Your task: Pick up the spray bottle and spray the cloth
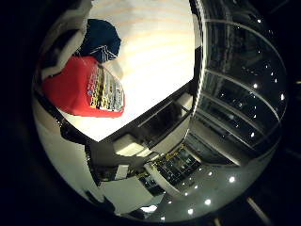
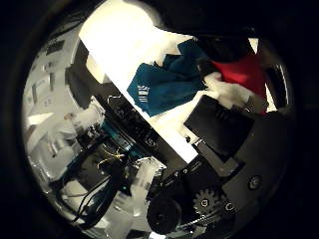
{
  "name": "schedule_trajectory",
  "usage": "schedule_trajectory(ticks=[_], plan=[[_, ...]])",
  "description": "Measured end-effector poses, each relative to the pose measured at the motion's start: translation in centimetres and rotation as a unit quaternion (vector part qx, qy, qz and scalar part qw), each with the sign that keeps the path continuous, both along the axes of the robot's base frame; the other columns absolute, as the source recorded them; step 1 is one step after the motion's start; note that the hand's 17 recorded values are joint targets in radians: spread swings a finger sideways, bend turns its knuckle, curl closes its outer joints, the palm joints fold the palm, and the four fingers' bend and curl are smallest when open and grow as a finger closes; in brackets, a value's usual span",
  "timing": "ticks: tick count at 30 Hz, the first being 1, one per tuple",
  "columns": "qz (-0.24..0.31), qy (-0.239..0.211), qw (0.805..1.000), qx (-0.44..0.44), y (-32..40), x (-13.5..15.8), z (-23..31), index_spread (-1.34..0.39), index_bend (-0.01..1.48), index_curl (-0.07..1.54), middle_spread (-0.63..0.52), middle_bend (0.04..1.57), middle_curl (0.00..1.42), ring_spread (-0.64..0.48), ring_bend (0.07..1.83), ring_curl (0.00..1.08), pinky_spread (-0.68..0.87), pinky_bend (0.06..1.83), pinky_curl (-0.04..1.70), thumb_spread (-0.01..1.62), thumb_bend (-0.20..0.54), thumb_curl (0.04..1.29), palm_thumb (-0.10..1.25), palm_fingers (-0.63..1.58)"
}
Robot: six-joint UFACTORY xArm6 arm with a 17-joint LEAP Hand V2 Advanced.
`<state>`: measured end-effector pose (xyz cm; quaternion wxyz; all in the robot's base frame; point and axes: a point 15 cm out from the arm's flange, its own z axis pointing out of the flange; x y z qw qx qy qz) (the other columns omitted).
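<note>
One red spray bottle [image 1: 80, 92], one blue cloth [image 2: 162, 84].

lab: white table [image 1: 155, 56], ceiling spotlights [image 1: 231, 179]

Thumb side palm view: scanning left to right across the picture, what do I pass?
Room clutter off the table → white table → blue cloth → red spray bottle. The hand is close to the bottle.
</note>
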<state>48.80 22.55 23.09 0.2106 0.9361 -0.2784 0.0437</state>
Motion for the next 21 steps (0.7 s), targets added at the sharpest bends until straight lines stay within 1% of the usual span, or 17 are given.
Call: schedule_trajectory(ticks=[5,9,16,21], plan=[[0.004,0.002,1.0,-0.002,0.6,-0.2,-0.6,-0.26,1.1,0.84,-0.14,1.36,0.8,-0.25,1.34,0.9,-0.21,1.06,1.25,0.57,-0.022,0.91,1.0,1.11],[0.009,-0.009,1.0,0.006,1.2,-0.1,0.3,-0.26,1.1,0.84,-0.14,1.36,0.8,-0.25,1.34,0.9,-0.21,1.06,1.25,0.57,-0.022,0.91,1.0,1.11],[0.02,-0.073,0.995,0.064,2.9,0.9,6.0,-0.26,1.11,0.84,-0.14,1.36,0.8,-0.25,1.34,0.89,-0.21,1.06,1.25,0.56,-0.022,0.91,0.99,1.11],[0.012,-0.091,0.988,0.128,4.7,0.2,9.6,-0.26,1.1,0.84,-0.14,1.36,0.8,-0.25,1.34,0.89,-0.21,1.06,1.25,0.55,-0.022,0.92,1.0,1.11]])
